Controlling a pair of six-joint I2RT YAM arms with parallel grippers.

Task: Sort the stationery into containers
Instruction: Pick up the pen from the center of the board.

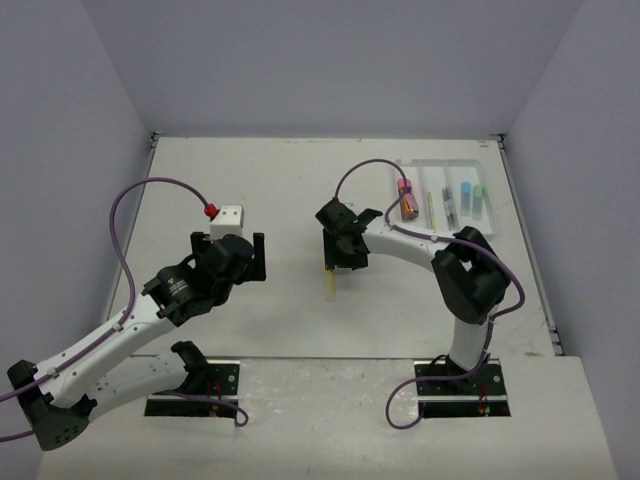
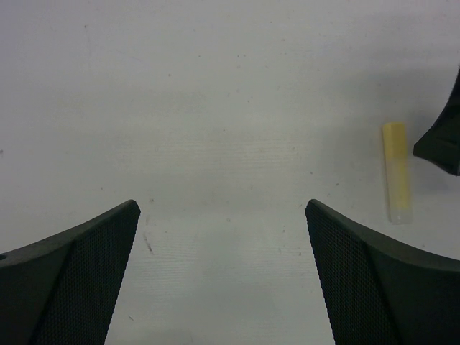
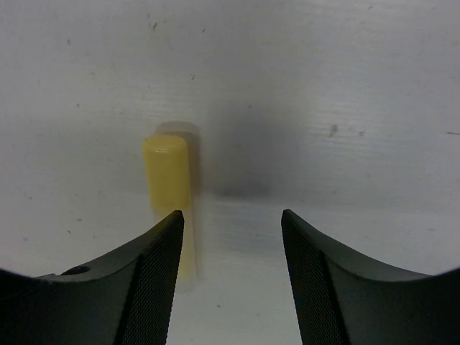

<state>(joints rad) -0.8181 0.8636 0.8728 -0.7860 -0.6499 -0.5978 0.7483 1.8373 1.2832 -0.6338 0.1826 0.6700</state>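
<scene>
A short yellow marker (image 1: 331, 283) lies on the table in the middle. My right gripper (image 1: 342, 262) hovers just above it, open and empty. In the right wrist view the marker (image 3: 167, 178) lies to the left of the gap, partly behind the left finger (image 3: 144, 287); the right gripper (image 3: 231, 223) holds nothing. My left gripper (image 1: 230, 248) is open and empty over bare table; its wrist view shows the left gripper (image 2: 223, 215) with the yellow marker (image 2: 397, 172) off to the right. The white tray (image 1: 440, 172) at the back right holds a pink-capped tube (image 1: 407, 200), thin pens (image 1: 449, 208), a blue bar (image 1: 465, 194) and a green bar (image 1: 478, 194).
A small white block (image 1: 232, 216) with a red cable end is part of my left gripper. Grey walls close in the table on three sides. The right gripper's black body (image 2: 442, 140) shows at the right edge of the left wrist view.
</scene>
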